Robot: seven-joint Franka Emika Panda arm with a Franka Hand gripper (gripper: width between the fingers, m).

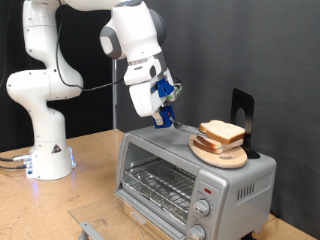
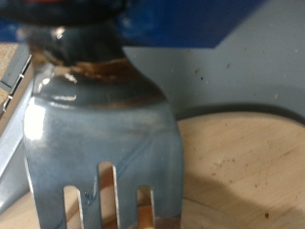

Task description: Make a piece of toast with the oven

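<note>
The silver-grey oven (image 1: pixel 190 178) stands on the table at the exterior view's right, its glass door folded down open and the wire rack (image 1: pixel 155 183) showing behind it. On its roof a round wooden board (image 1: pixel 218 155) carries a stack of bread slices (image 1: pixel 222 132). No separate piece of toast shows. My gripper (image 1: pixel 164 100) hangs over the roof's left part, just left of the board, shut on a metal fork (image 1: pixel 164 118) that slants slightly down to the right. In the wrist view the fork (image 2: pixel 100 124) fills the picture, tines over the wooden board (image 2: pixel 238 162).
Two knobs (image 1: pixel 203 208) and a red light (image 1: pixel 205 188) sit on the oven's front right. A black stand (image 1: pixel 241 110) rises behind the board. The arm's white base (image 1: pixel 45 150) is at the left, and the open oven door's grey handle shows at the picture's bottom edge.
</note>
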